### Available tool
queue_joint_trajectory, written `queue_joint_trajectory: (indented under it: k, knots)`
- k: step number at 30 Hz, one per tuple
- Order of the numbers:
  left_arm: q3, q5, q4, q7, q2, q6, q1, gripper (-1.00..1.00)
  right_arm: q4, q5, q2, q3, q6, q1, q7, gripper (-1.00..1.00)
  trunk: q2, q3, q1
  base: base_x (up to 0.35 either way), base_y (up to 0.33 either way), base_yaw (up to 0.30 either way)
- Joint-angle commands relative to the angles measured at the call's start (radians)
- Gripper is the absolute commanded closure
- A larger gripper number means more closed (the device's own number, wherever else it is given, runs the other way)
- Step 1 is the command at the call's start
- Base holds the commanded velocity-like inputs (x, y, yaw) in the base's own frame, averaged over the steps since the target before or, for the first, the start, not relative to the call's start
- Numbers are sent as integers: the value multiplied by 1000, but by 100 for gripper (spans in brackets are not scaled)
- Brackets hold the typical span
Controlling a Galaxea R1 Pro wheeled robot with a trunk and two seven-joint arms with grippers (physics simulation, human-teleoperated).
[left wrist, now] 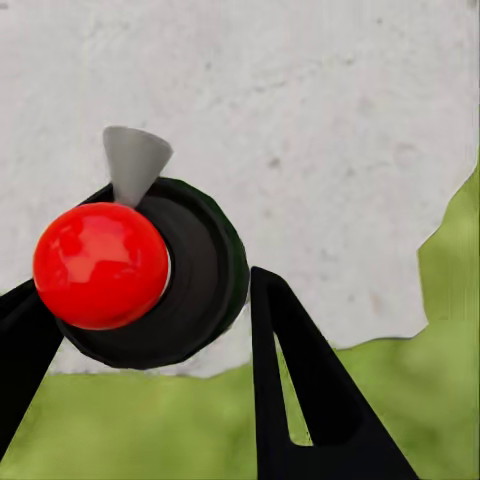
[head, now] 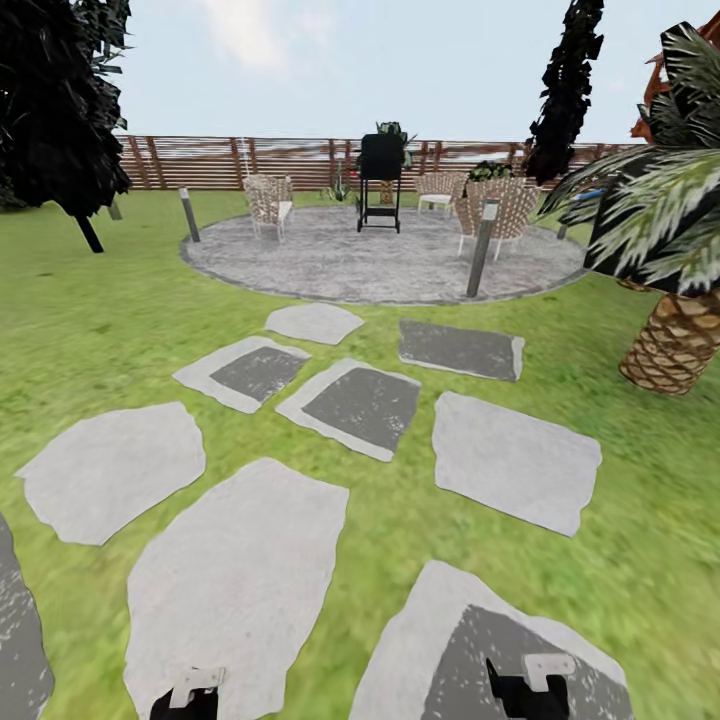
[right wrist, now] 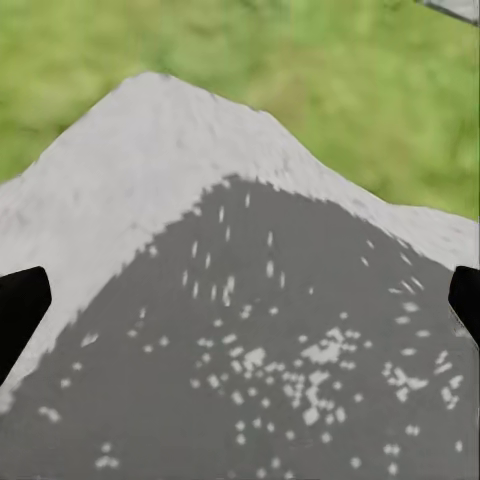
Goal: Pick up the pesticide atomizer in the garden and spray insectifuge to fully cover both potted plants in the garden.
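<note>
Holding the pesticide atomizer (left wrist: 150, 270) in my left gripper (left wrist: 150, 340) while I look across the garden.

From my head I see green lawn (head: 90, 300) with flat stepping stones (head: 235, 580) that lead to a round grey patio (head: 380, 262). Woven chairs (head: 268, 203) and a black grill (head: 380, 180) stand on the patio, with a brown slat fence (head: 200, 160) behind. A palm with a scaly trunk (head: 680, 340) is on the right, and both my grippers peek in at the bottom edge. In my left wrist view, my black fingers (left wrist: 300, 390) sit on both sides of the dark green bottle with its red ball and pale cone, above a pale stone. In my right wrist view, my right gripper (right wrist: 240, 300) is spread wide with nothing in it, over a grey stone (right wrist: 280, 350) beside grass.
</note>
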Motion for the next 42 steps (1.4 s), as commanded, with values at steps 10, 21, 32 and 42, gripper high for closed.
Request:
queue_joint_trajectory:
  k: [10,21,32,42]
  knots:
    - [-1,7,2,-1,-1,-3,-1,100,1,0,0,0,-3,-1,1,-100,0,-1,0,336,0,0]
    - [-1,7,2,-1,0,-3,-1,100,1,0,0,0,-3,-1,-1,-100,0,-1,0,336,0,0]
    - [-1,7,2,-1,0,-3,-1,100,1,0,0,0,-3,-1,-1,-100,0,-1,0,336,0,0]
    - [-1,7,2,-1,-1,-3,-1,100,1,0,1,0,-3,-1,0,-100,0,-1,0,336,0,0]
